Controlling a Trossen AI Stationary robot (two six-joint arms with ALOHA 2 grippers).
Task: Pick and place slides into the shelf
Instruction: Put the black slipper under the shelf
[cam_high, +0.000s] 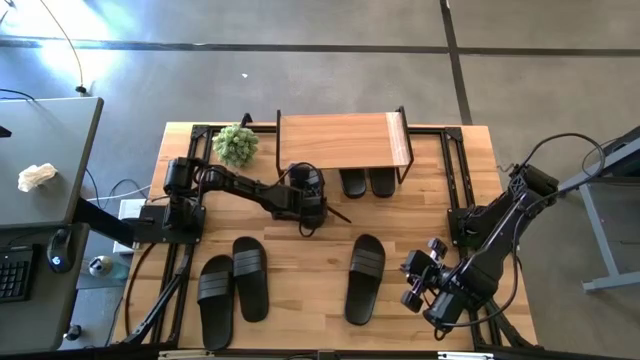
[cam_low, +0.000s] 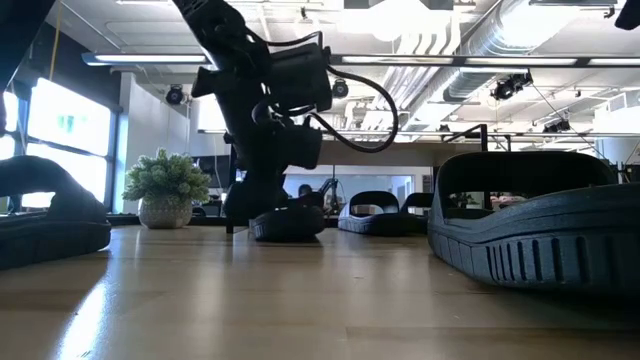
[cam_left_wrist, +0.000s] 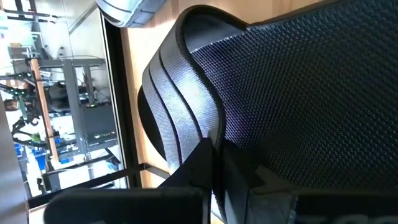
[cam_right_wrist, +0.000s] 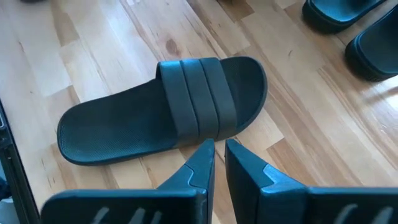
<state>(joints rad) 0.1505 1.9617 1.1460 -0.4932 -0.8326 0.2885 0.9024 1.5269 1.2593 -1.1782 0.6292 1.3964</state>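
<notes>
Black slide (cam_high: 305, 203) sat centre frame before the shelf (cam_high: 342, 140), the left tool (cam_high: 312, 212) clamped on it. Right tool (cam_high: 418, 283), fingers nearly together, hovered lower right beside another slide (cam_high: 365, 277).

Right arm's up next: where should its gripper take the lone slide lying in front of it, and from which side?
Probably the ribbed strap of the slide, from above. The slide lies flat, sole down, clear of the others, and the strap arches over the footbed, so one finger could slip under it. The right gripper hovers just short of the strap, fingers nearly together; open it first.
</notes>
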